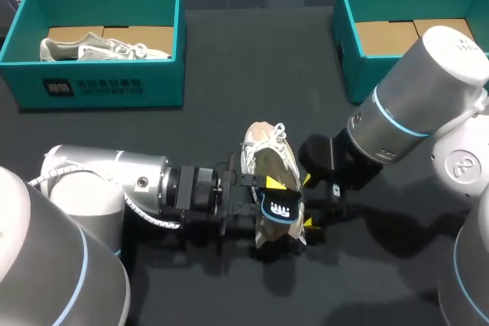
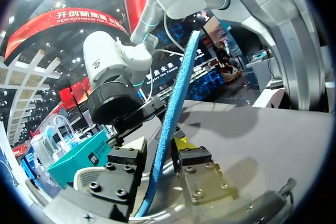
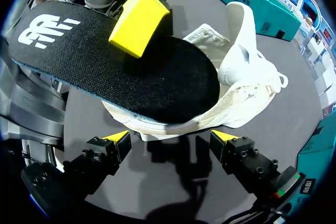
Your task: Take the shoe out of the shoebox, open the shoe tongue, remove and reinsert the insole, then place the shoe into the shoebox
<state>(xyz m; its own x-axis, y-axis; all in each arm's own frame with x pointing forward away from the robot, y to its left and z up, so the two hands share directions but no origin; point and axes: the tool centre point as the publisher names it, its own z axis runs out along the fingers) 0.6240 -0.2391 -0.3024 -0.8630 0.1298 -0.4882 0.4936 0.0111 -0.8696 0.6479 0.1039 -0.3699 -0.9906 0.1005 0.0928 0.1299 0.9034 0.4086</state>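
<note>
Shoe (image 1: 263,150) lies out on the dark table (image 1: 229,59), insole (image 1: 276,205) pinched in the left gripper (image 1: 267,195).
Insole has a black top, blue edge and white logo at its heel end, and its toe end lies over the shoe's opening. Left shoebox (image 1: 103,85) has a dark logo on its front wall and another shoe inside. Right shoebox (image 1: 348,51) is at the far right, both boxes well apart from the shoe. Left arm lies low and level from the left. Right gripper (image 3: 172,139) is just beside the shoe, fingers spread, touching nothing.
</note>
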